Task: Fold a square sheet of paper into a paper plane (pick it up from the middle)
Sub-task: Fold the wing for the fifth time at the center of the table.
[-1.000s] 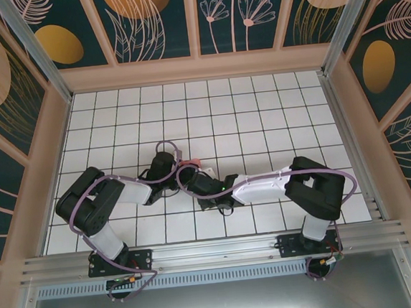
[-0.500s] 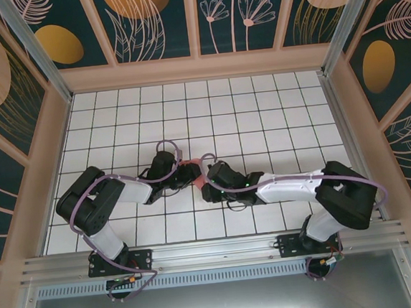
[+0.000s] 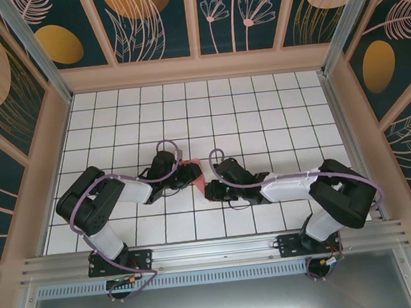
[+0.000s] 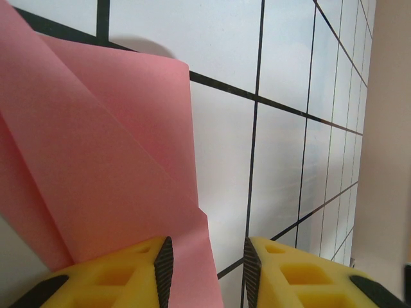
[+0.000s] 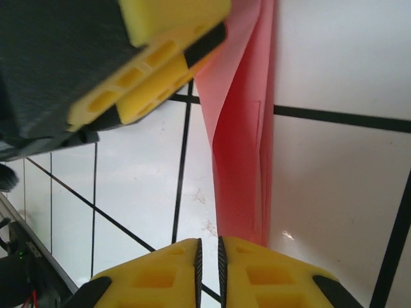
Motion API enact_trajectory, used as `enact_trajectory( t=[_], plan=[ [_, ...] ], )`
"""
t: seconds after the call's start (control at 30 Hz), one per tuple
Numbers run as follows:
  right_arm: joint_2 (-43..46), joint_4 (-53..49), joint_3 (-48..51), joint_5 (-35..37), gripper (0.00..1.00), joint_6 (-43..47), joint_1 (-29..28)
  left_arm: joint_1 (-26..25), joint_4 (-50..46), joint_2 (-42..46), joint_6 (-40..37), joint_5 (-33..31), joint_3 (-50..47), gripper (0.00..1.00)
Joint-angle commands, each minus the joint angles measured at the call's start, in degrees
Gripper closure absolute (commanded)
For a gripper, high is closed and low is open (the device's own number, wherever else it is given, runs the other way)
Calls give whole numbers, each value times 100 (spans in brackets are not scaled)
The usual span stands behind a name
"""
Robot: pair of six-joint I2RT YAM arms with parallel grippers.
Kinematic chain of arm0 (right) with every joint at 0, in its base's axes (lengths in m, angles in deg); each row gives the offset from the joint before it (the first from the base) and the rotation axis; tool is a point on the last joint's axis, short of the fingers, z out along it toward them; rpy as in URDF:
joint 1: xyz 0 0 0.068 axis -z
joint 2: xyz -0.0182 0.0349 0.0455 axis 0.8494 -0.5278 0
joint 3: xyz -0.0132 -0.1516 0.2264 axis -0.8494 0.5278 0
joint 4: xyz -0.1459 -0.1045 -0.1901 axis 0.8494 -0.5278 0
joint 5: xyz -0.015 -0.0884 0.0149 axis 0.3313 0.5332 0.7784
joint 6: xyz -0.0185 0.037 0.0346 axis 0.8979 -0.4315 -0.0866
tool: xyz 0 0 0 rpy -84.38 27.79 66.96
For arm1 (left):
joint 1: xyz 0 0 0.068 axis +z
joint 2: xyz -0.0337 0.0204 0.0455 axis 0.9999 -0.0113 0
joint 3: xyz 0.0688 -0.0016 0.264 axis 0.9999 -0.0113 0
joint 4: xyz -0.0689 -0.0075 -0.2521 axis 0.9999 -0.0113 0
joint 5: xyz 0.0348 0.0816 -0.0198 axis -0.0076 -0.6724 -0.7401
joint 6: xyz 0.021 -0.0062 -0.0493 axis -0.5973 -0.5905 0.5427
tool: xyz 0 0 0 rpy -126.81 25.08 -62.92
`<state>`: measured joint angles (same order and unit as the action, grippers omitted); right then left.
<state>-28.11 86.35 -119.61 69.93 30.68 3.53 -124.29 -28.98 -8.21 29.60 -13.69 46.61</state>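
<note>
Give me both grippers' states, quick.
Left gripper: open, the pink paper edge between its jaws.
Right gripper: jaws nearly shut at the paper's end; grip cannot be told.

Left claw (image 4: 205, 256) gapped; right claw (image 5: 209, 247) nearly shut; both low, tips facing.

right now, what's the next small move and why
Probably close the right gripper on the paper: its end sits at jaws that stand slightly apart, while the left gripper, open, sits at its other end.

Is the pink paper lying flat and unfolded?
No, the pink paper is folded, with overlapping layers meeting along a diagonal crease.
</note>
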Motion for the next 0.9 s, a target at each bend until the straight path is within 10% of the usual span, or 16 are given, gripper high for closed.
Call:
enact_trajectory(
  t=[0.0, 0.87],
  plan=[
    [-144, 201, 24, -139, 83, -59, 21, -32, -295, -167, -131, -88, 59, 62],
    [-547, 40, 222, -8, 93, -245, 47, -35, -382, -172, -134, -88, 94, 62]
  ],
)
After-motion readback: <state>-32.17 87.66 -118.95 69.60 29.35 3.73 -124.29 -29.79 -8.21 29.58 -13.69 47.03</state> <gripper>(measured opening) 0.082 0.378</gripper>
